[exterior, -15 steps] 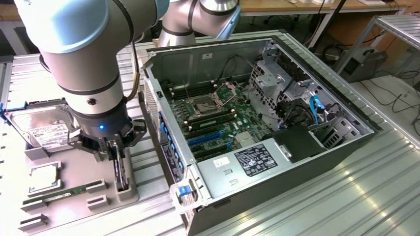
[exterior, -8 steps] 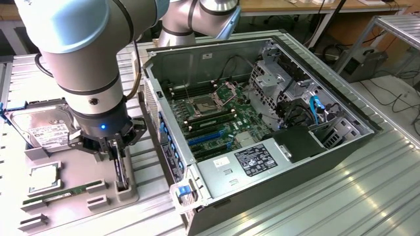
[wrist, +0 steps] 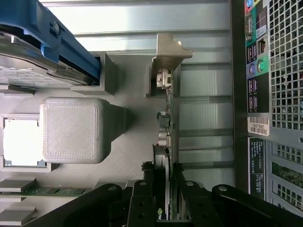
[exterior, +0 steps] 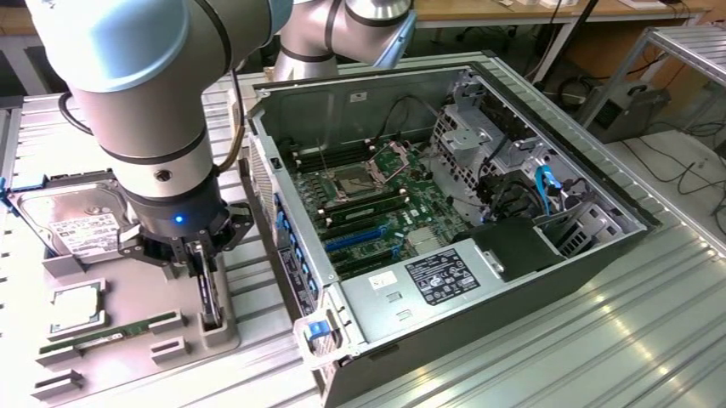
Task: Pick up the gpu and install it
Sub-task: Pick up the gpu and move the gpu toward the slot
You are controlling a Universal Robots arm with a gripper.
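**One narrow hold, several ways to lose it**

The gripper (exterior: 202, 259) was clenched on the gpu (wrist: 169, 127), which stood on edge in its slot of the grey holder (exterior: 233, 336). In the exterior view this was at nine o'clock from the open computer case (exterior: 340, 110). So thin a hold could have let the card tilt or slip. On lifting, its silver bracket (wrist: 168, 52) might have snagged the slot wall.

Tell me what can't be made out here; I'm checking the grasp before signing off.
gpu top edge, exterior view: covered by the gripper.
gpu flat faces, wrist view: card seen edge-on.
computer case rear bracket openings, exterior view: behind its own wall.
hard drive label print, exterior view: too small, partly behind the arm.
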